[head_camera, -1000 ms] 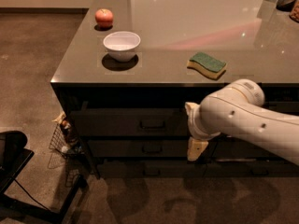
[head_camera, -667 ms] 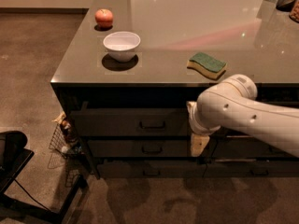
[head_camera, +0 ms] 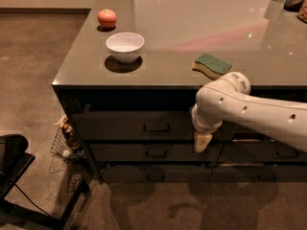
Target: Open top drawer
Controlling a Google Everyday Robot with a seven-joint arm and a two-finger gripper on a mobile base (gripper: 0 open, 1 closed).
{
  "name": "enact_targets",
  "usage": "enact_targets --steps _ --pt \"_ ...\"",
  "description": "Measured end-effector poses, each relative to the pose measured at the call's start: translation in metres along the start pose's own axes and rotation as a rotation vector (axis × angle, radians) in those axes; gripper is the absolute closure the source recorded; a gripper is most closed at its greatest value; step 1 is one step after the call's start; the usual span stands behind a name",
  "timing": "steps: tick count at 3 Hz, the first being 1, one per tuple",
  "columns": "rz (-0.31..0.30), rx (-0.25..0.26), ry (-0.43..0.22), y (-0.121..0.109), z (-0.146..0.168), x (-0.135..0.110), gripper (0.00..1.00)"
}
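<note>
Since a second ago my end effector (head_camera: 202,142) has sunk a little along the cabinet face, and my arm's pale wrist has drawn in closer under the bench (head_camera: 182,32) edge. The bowl (head_camera: 124,46), sponge (head_camera: 212,65) and apple (head_camera: 107,18) lie as before. The top drawer (head_camera: 120,126) sits just under the bench top and looks shut. Its handle (head_camera: 157,127) is to the left of my end effector, which points down before the drawer's right end. My gripper is mostly open; I cannot tell whether it is closing.
</note>
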State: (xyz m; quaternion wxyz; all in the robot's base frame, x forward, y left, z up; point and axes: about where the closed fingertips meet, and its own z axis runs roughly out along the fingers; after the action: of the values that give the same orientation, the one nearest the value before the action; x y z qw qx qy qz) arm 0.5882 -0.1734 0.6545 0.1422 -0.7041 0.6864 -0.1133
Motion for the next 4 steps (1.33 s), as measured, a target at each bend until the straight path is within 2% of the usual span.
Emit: enact_targets --steps 1,2,3,4 --pt "0.024 -0.017 0.025 0.004 -0.001 0.006 0.39" --pt "0.078 -0.036 0.095 0.027 -0.034 0.029 0.62" --pt "0.127 -0.056 0.198 0.064 -0.103 0.055 0.94" --pt "0.125 -0.053 0.19 0.061 -0.098 0.054 1.0"
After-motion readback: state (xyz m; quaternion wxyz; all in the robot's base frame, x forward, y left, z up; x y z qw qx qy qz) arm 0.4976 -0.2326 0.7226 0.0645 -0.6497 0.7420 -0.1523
